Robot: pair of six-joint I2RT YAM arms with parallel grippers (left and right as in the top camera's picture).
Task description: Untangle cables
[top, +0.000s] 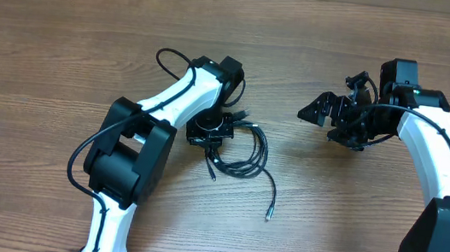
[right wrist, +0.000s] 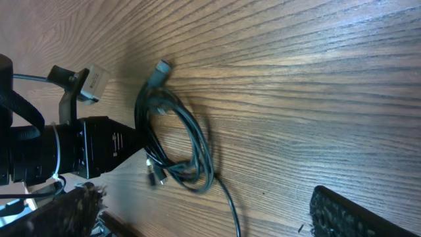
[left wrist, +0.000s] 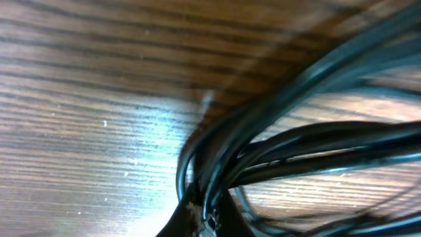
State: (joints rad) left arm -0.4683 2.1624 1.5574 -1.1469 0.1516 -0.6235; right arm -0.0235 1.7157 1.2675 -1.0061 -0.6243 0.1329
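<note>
At the middle of the desk (top: pixel 56 28) we see the cables (top: pixel 246 153) lying as one loose coil, several black loops stacked on each other, w/ one strand trailing toward the near edge and ending in a small silvery plug (top: pixel 267 218) that lies apart from the coil. The left claw (top: pixel 207 130) is down at the coil's left side, pressed together. In the left wrist view the strands run right into its tip, so we judge it's pinching the cables there, though which strand, or how many, we can't tell. The right claw (top: pixel 320 112) is spread wide, holding nothing, off to the right and well apart from the coil, w/ bare desk between. In the right wrist view the loops cross each other near the left claw's tip, and a greyish plug (right wrist: pixel 160 68) sits at one end of the coil, touching the loops. Progress, as we judge it: early. No cable is laid out on its own, the loops overlap, and the one tail and a shorter plug end by the left claw stick out of the pile. Done: a grip on the bundle, approx. at the crossing. Left to do: get the right claw onto a plug or a free strand, pull the cords apart, lay each out separate. Risk: a pinch on the whole bunch would drag everything along, not free one cord.
</note>
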